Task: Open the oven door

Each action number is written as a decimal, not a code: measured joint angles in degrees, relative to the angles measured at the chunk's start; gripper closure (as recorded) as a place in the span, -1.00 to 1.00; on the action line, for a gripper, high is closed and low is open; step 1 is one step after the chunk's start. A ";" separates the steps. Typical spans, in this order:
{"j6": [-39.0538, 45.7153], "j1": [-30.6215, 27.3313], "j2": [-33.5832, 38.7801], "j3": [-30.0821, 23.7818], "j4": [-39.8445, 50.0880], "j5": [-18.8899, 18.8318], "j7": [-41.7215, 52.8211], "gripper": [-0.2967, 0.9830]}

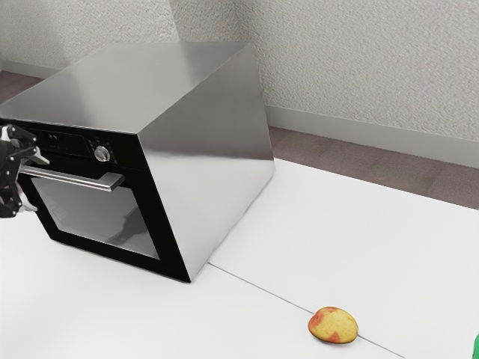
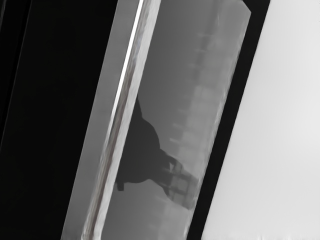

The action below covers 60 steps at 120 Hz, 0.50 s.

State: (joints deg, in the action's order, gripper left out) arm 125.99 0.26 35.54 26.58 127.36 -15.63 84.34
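Note:
At the exterior view's left edge is my black gripper point(image 1: 40, 185), open, with one light fingertip above the line of the bar handle and the other below it. The silver handle point(image 1: 75, 179) runs across the upper part of the black-framed oven door point(image 1: 172, 258), which looks shut. In the wrist view, the handle point(image 2: 118, 110) crosses steeply in front of the door's grey glass point(image 2: 175, 85), where a dark arm-like shape shows. Whether either finger touches the handle, I cannot tell.
The steel oven body point(image 1: 209, 149) stands on a white table point(image 1: 337, 239). A yellow-red fruit point(image 1: 334, 325) lies near the front, and part of a green object point(image 1: 476, 348) shows at the exterior view's lower right edge. A textured wall point(image 1: 359, 67) rises behind.

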 joint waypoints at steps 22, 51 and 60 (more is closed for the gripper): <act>1.53 0.17 -1.85 0.31 0.12 -0.04 2.01 -0.54; 1.51 0.09 -2.11 0.67 1.20 0.14 3.82 -0.54; 0.82 -0.10 -0.36 0.73 2.30 0.17 4.22 -0.51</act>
State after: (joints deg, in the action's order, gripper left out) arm 126.81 0.16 35.17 27.31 129.66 -15.47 88.56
